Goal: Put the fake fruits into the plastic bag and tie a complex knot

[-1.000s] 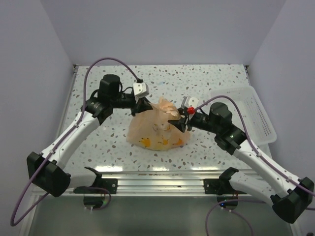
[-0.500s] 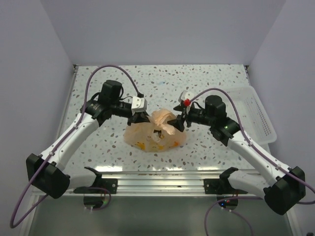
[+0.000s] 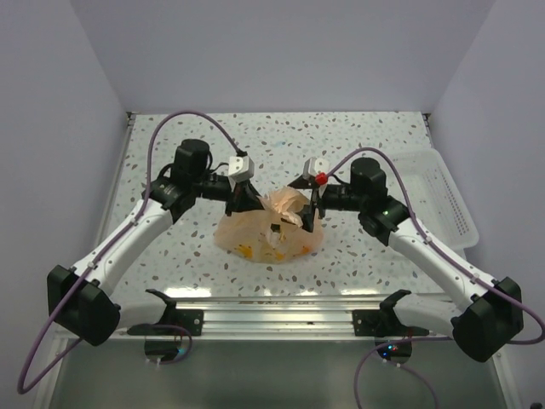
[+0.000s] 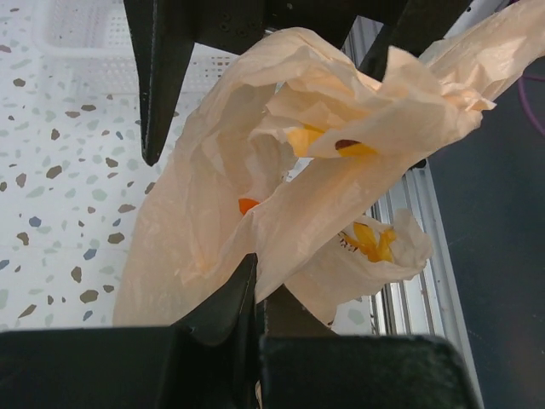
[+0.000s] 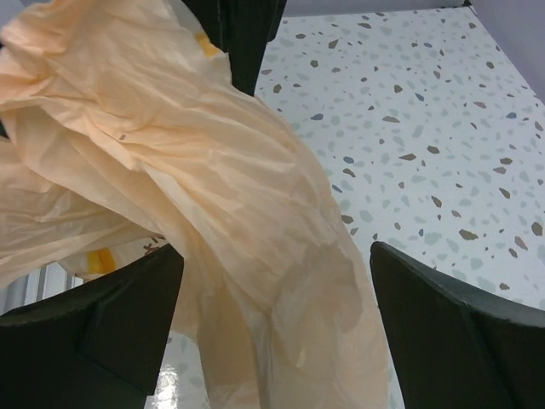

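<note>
Left end effector (image 3: 241, 198): clamped shut on plastic bag (image 3: 268, 232) film. Bag sits mid-desk (image 3: 383, 145) between arms, fake fruits (image 4: 368, 240) inside. Right end effector (image 3: 308, 210): jaws wide, film draped between, ungripped. Risk: one-sided pull drags bag, twist loosens, fruits spill.

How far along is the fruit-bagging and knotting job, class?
Seen: yellow prints on the plastic bag. In hand: the left hand pinches bag film; the right hand stands open around it. Left: no knot shows yet.
</note>
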Robot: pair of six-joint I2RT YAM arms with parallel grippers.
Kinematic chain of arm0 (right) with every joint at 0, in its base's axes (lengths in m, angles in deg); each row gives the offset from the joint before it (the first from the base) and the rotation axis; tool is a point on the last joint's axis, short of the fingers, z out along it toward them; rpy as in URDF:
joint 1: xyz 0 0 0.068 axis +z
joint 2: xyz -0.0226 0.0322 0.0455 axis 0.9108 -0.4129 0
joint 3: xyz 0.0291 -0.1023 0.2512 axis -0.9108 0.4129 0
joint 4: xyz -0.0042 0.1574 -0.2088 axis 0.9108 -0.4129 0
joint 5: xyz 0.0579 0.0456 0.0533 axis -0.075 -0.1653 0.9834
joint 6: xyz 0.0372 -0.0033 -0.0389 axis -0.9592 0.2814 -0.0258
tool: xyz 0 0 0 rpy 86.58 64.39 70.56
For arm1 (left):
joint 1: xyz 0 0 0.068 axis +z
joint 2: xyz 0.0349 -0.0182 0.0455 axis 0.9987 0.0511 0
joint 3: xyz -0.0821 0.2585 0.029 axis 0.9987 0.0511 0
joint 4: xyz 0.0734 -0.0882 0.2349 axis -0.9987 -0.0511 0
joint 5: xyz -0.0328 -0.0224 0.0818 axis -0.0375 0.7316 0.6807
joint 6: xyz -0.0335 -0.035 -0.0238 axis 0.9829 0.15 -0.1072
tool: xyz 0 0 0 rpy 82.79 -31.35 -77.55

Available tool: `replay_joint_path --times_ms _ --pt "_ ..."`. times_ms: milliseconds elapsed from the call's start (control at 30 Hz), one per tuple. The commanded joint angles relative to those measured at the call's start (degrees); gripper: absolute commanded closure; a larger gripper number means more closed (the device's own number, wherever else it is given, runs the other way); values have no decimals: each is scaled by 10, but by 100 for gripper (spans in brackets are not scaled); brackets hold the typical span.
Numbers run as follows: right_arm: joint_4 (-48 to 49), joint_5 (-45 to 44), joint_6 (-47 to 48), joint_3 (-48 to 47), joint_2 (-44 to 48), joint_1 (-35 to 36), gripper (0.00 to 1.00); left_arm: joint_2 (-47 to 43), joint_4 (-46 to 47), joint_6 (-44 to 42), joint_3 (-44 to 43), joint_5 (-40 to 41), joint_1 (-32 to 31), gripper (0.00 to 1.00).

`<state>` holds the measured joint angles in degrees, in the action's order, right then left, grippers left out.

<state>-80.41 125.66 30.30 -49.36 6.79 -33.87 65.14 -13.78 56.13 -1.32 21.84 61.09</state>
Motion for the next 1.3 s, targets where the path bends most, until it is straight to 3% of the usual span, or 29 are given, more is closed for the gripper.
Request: replay_joint_path --times_ms 0,300,433,600,967,1067,1100,1133,1233,1267 --pt "22 33 7 -21 3 2 5 7 70 76 -6 -5 2 100" --pt "82 1 -90 -6 -4 4 1 24 181 202 14 -13 1 100" --pt "36 -22 -77 -10 3 5 1 26 231 244 34 -6 0 100" --pt "-50 -41 -48 -9 22 -12 1 23 223 230 41 -9 0 100" --pt "-115 0 -37 2 63 -85 1 14 166 167 34 -23 -2 100" --pt "-96 29 -34 11 62 -85 13 23 134 136 14 -16 -14 100" --pt "-85 32 -44 15 57 -85 32 26 126 128 10 -12 -28 100" --pt "-67 41 -56 24 54 -85 45 28 119 119 6 -5 -36 100" --pt "-15 49 -86 28 42 -84 68 35 113 112 -3 16 -59 100" --pt "-19 49 -84 24 40 -84 70 39 115 125 -6 18 -60 100"
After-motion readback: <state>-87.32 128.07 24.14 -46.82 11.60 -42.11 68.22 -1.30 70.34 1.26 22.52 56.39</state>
